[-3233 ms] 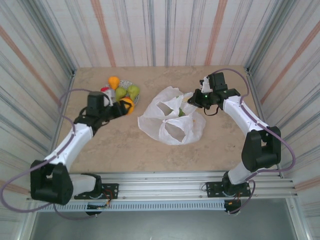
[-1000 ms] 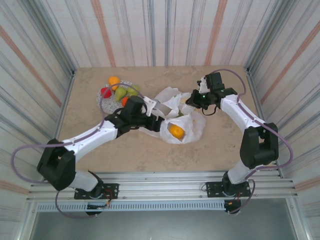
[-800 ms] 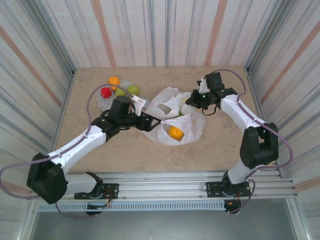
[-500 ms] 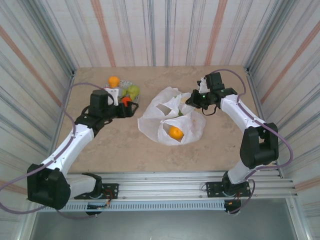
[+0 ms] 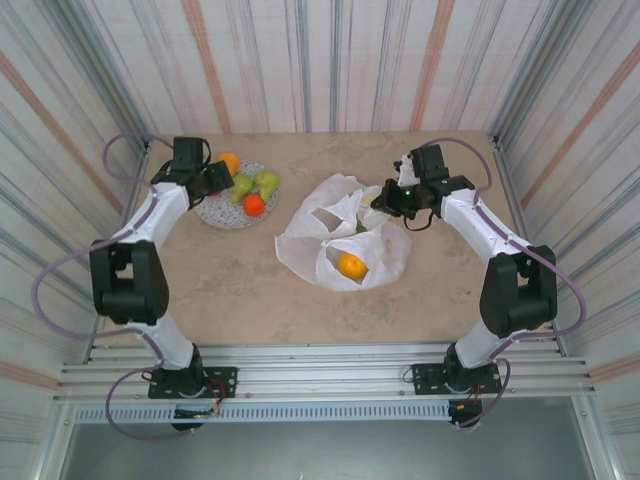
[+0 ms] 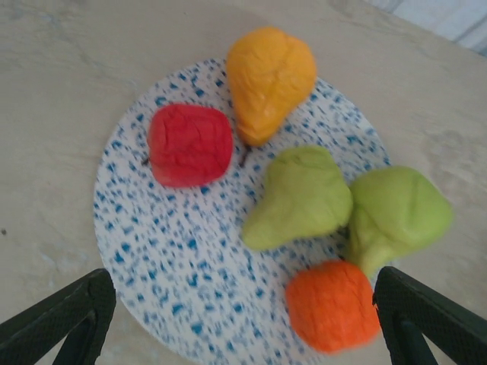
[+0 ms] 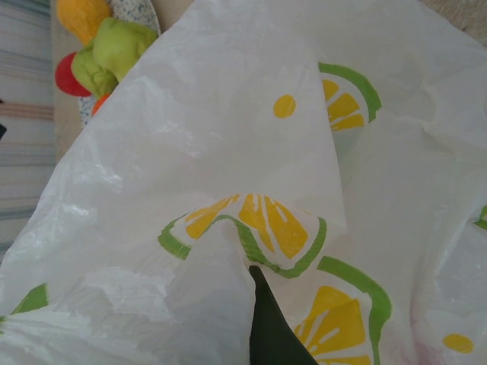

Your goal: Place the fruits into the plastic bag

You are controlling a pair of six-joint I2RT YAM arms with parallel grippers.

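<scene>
The left hand [image 6: 245, 323] gaped above five fruits [image 6: 304, 198] on the speckled plate [image 6: 175, 266], upper left; the right hand [image 5: 385, 200] pinched the plastic bag [image 5: 345, 240] mid-frame, one orange [image 5: 350, 265] inside

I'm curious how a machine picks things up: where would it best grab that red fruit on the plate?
Probably across its blocky middle, straight down from above. The red fruit lies apart on the speckled plate, bare plate around most of it; only the yellow-orange pear comes close, at one corner.
</scene>
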